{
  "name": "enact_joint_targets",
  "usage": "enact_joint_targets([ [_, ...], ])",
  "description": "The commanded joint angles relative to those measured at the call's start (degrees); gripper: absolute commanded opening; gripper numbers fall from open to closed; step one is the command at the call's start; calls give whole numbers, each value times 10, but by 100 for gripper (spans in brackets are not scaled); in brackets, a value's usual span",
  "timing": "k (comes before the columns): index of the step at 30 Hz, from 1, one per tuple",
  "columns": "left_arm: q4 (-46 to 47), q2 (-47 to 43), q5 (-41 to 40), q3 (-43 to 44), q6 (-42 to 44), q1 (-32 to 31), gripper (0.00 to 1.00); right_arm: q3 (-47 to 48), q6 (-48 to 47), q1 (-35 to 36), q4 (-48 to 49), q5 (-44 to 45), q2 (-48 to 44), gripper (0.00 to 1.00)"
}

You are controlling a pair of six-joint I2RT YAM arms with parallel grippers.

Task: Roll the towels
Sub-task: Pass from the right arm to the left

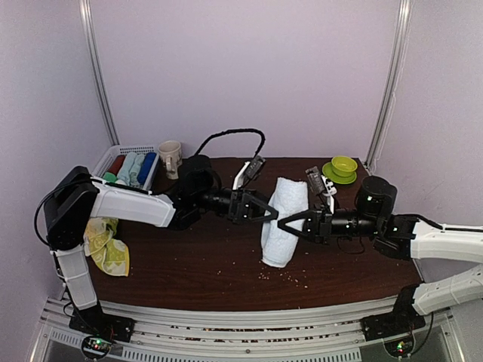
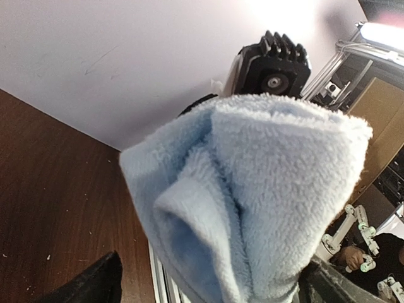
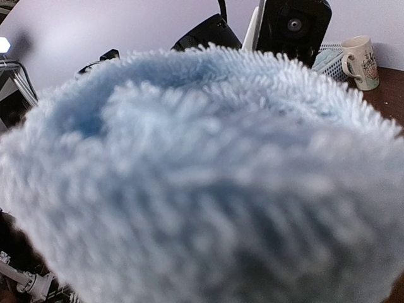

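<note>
1. Pale blue-white towel (image 1: pixel 290 197): mid-table, a long loose bundle running from the far side toward the near edge. Its lower end hangs above the brown table (image 1: pixel 196 264).
2. Left gripper (image 1: pixel 270 213): reaches in from the left and sits at the towel's left flank. The jaws are spread wide and grip nothing. In the left wrist view the folded towel (image 2: pixel 265 189) fills the space ahead, with the dark fingers (image 2: pixel 95 284) well apart at the bottom corners.
3. Right gripper (image 1: pixel 282 222): comes in from the right, opposite the left one. From above, the jaws are drawn nearly together on the towel's middle, pinching the cloth. The right wrist view is filled by blurred blue pile (image 3: pixel 202 177) pressed close to the lens, so the fingertips cannot be seen there.
4. Yellow-green towel (image 1: pixel 106 247): crumpled and unrolled at the table's left edge beside the left arm, well apart from both grippers.
5. White slatted basket (image 1: pixel 128 148): far left corner, holding rolled cloths (image 1: pixel 130 167) in red, pale teal and blue, side by side.
6. Mug (image 1: pixel 170 157): upright, just right of the basket.
7. Green cup (image 1: pixel 344 164): on a green saucer (image 1: pixel 332 176), far right.
8. Crumbs (image 1: pixel 279 277): scattered near the towel's near end.
</note>
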Motion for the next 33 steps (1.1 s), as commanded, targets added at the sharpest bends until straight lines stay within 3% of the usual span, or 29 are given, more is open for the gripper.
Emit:
enact_joint_targets([
  [1,-21,9,8,15,32,-11,98,22,-31,3,-18,56,9,3],
  [6,-124,5,-8,37,99,-20,97,42,-47,3,-66,142,23,3],
  [12,-172,4,-23,53,133,-34,97,49,-42,3,-68,210,28,3],
  [19,-330,6,-120,106,222,-44,83,75,-36,3,-118,262,52,3],
  [25,-385,15,-177,133,242,-55,74,83,-12,3,-124,284,71,3],
  [33,-396,26,-184,144,258,-69,74,90,34,3,-117,308,90,4],
])
